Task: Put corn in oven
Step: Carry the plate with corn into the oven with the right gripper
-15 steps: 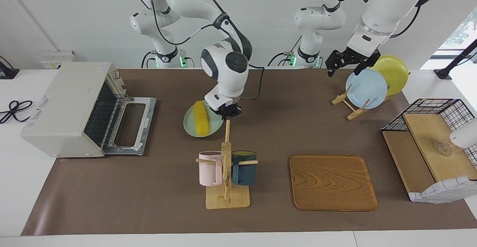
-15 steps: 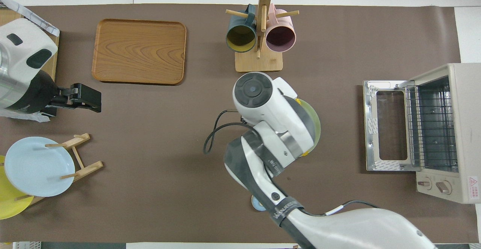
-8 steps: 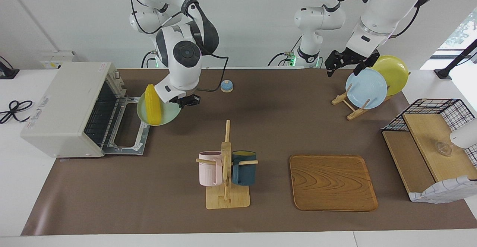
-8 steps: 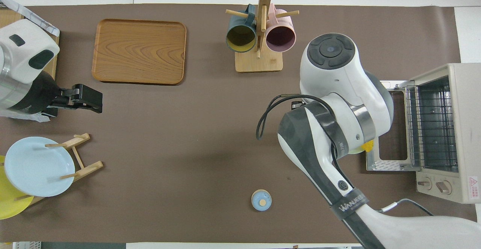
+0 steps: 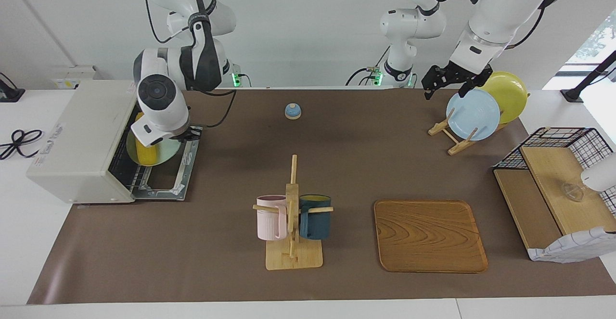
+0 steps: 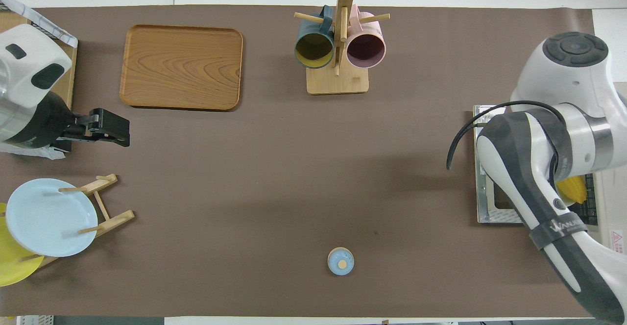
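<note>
The yellow corn (image 5: 144,157) lies on a pale green plate (image 5: 162,153), and my right gripper (image 5: 188,135) is shut on that plate's rim. It holds the plate level at the open mouth of the off-white oven (image 5: 79,133), above the dropped door (image 5: 169,180). The right wrist hides the upper part of the cob. In the overhead view only a tip of the corn (image 6: 572,190) shows past the right arm, over the oven's rack. My left gripper (image 5: 445,88) hangs open and holds nothing, over the plate rack at the left arm's end; it waits there.
A mug rack (image 5: 292,213) with a pink and a dark blue mug stands mid-table. A wooden tray (image 5: 429,235) lies beside it. A blue plate (image 5: 472,114) and a yellow plate (image 5: 507,95) stand in a rack. A small blue knob (image 5: 292,111) lies near the robots. A wire basket (image 5: 558,138) stands at the table's end.
My right arm has carried the plate with the corn from mid-table to the oven's open mouth. The small blue knob came into sight. The left arm has barely moved.
</note>
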`<state>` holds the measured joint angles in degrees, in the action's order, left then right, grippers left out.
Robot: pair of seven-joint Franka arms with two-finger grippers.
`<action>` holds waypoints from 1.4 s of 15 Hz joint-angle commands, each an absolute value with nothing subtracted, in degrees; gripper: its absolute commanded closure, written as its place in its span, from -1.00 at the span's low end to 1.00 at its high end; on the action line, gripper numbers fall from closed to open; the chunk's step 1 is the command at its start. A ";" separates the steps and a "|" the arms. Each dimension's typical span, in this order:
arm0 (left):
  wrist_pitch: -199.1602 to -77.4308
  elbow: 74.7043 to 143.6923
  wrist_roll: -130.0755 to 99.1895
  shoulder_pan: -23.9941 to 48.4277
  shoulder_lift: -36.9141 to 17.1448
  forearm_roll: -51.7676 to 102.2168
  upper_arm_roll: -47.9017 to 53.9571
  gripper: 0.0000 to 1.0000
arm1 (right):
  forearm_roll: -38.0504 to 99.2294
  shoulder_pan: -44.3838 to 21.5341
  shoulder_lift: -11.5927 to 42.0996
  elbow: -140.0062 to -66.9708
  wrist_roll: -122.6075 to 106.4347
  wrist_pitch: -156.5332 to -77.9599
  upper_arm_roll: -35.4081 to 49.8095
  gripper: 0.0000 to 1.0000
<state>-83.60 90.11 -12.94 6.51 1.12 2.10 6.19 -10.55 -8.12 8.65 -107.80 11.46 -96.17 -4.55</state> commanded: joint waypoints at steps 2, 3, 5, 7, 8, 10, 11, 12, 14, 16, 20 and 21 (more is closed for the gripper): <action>-84.02 91.85 -12.74 6.59 2.81 1.32 5.98 -1.00 | -11.34 -3.97 5.10 -115.74 3.99 -103.43 -3.69 1.00; -84.02 91.85 -12.74 6.59 2.81 1.32 5.98 -1.00 | -11.34 -1.87 5.01 -116.53 1.43 -105.27 -3.69 1.00; -84.02 91.85 -12.74 6.59 2.81 1.32 5.98 -1.00 | -11.34 -0.35 4.75 -117.42 -1.22 -107.13 -3.60 1.00; -84.02 91.85 -12.75 6.59 2.81 1.32 5.98 -1.00 | -11.34 -0.18 4.14 -119.17 -1.23 -107.67 -3.60 1.00; -84.02 91.85 -12.83 6.59 2.81 1.32 5.98 -1.00 | -11.25 0.43 3.87 -120.05 -1.32 -107.75 -3.60 1.00; -84.02 91.85 -12.75 6.59 2.81 1.32 5.98 -1.00 | -11.16 2.10 3.17 -121.54 -1.76 -108.19 -3.60 1.00; -84.02 91.85 -12.74 6.59 2.81 1.32 5.98 -1.00 | -11.16 2.72 3.08 -122.07 -2.19 -109.67 -3.60 1.00; -84.02 91.85 -12.74 6.59 2.81 1.32 5.98 -1.00 | -11.16 2.72 3.08 -122.25 -2.46 -110.21 -3.60 1.00; -84.02 91.85 -12.75 6.59 2.81 1.32 5.98 -1.00 | -11.16 2.55 3.16 -122.17 -2.29 -110.30 -3.60 1.00; -84.02 91.85 -12.83 6.59 2.81 1.23 5.98 -1.00 | -10.55 2.72 3.25 -121.82 -2.63 -110.13 -3.52 0.87; -84.02 91.85 -12.83 6.59 2.81 1.32 5.98 -1.00 | -8.19 2.20 3.43 -120.15 -3.60 -108.99 -3.52 0.17; -84.02 91.85 -12.83 6.59 2.81 1.32 5.98 -1.00 | -6.52 2.20 3.25 -119.45 -3.78 -107.77 -3.52 0.08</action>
